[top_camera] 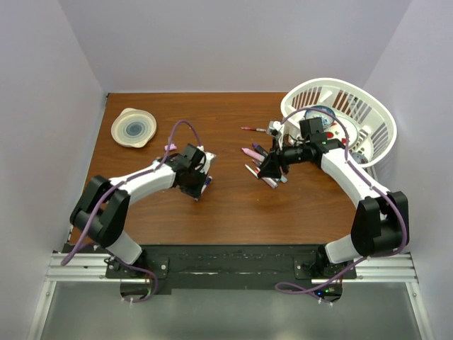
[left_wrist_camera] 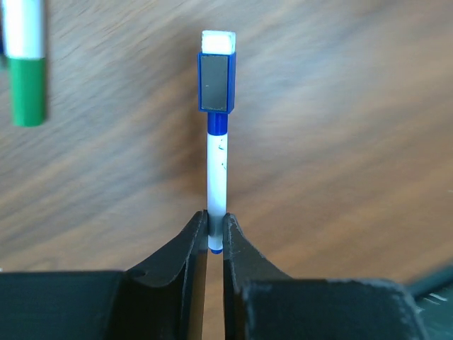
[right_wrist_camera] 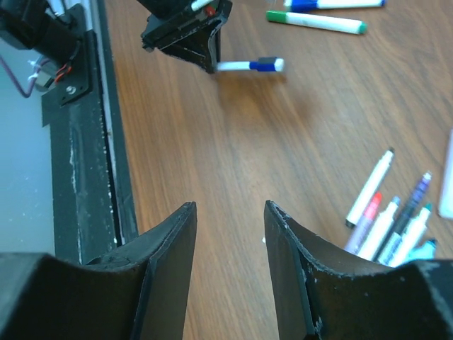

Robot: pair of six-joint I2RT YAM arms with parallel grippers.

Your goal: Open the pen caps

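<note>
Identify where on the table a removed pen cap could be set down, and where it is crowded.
Bare wood lies between the left gripper and the right gripper, and along the near edge. Crowded: the pens beside the white basket.

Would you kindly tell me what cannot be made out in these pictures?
Top external: the pens beside the right gripper are too small to count, some hidden under it.
Left wrist: the green pen is blurred and cut off by the top edge.
Top external: the basket contents are partly hidden by the right arm.
</note>
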